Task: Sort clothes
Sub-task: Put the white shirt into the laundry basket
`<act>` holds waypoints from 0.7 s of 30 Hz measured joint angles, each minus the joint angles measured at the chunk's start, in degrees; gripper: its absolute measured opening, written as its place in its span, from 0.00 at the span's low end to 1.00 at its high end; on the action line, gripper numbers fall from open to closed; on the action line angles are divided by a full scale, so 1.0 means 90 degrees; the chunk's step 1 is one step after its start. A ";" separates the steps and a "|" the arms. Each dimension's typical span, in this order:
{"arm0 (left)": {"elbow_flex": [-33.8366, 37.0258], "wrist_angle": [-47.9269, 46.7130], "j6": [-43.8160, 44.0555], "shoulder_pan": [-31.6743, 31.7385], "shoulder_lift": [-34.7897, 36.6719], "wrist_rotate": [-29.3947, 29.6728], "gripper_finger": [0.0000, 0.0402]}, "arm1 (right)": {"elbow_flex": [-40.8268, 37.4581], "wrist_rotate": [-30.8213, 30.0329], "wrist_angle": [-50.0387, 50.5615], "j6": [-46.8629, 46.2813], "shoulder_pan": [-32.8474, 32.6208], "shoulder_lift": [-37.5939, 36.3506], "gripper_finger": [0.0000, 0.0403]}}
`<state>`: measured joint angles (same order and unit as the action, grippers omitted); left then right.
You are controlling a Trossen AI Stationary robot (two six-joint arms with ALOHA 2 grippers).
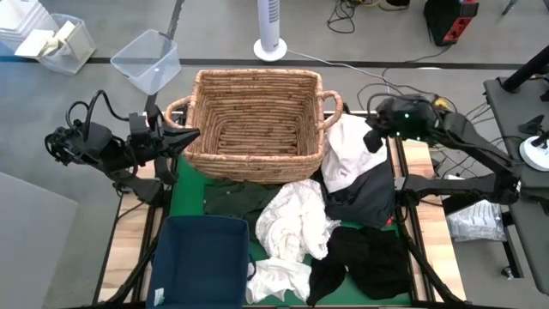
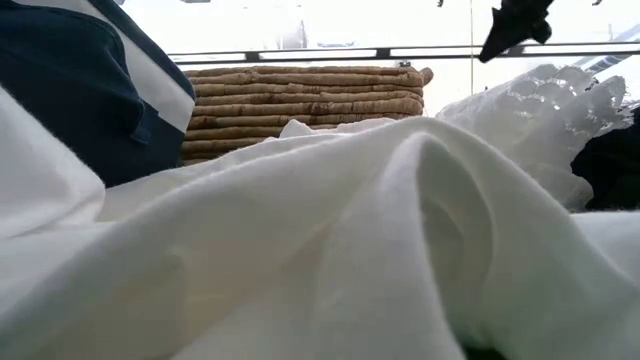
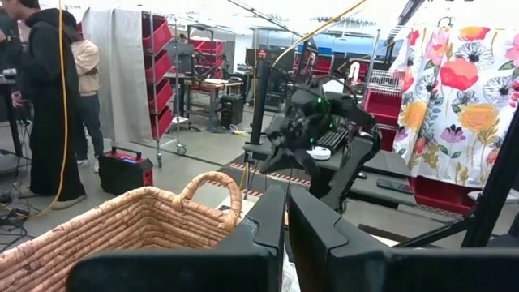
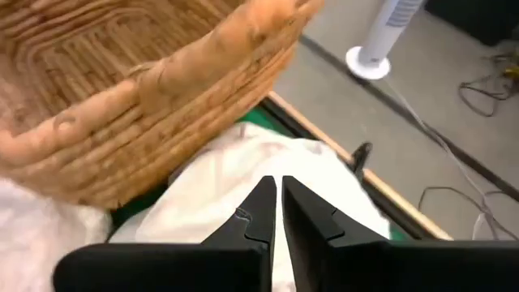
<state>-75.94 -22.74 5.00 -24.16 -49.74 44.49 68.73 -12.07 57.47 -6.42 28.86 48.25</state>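
The clothes lie heaped on the green mat in front of and to the right of the wicker basket (image 1: 257, 112): a white garment (image 1: 347, 154) lies against the basket's right side, with a dark grey one (image 1: 369, 197), a crumpled white one (image 1: 296, 219) and a black one (image 1: 369, 257) nearer. My right gripper (image 1: 374, 137) hangs shut in the air above the white garment (image 4: 268, 162), pointing slantwise down. My left gripper (image 1: 193, 135) is shut and level at the basket's left side (image 3: 122, 235), holding nothing. White cloth (image 2: 350, 230) fills the low view.
A navy blue bin (image 1: 202, 257) stands at the near left of the mat, with another white garment (image 1: 279, 279) beside it. A dark garment (image 1: 236, 197) lies by the basket's near edge. A clear plastic tub (image 1: 147, 60) and a fan base (image 1: 270, 49) stand beyond the table.
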 joint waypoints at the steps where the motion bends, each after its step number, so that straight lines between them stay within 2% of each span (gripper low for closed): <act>1: 0.0000 0.0000 0.0002 0.0002 0.0000 0.0000 0.00 | -0.0117 0.0105 -0.0063 0.0010 0.0000 -0.0020 0.06; 5: 0.0000 -0.0005 0.0000 0.0002 0.0000 -0.0001 0.00 | -0.0564 0.0362 -0.0113 0.0053 -0.0012 -0.0057 0.14; 10: 0.0000 -0.0020 -0.0004 0.0001 -0.0007 -0.0001 0.00 | -0.1054 0.0874 -0.0167 0.0188 -0.0028 -0.0056 0.32; 16: 0.0000 -0.0019 -0.0071 0.0002 -0.0005 0.0000 0.00 | -0.1806 0.0901 -0.0968 0.0879 -0.0284 -0.0058 0.57; 21: 0.0000 -0.0017 -0.0071 0.0000 -0.0007 -0.0001 0.00 | -0.2354 0.0814 -0.1506 0.1130 -0.0347 0.0044 0.70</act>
<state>-75.94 -22.90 4.36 -24.16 -49.80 44.48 47.54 -4.74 43.91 3.75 25.74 48.65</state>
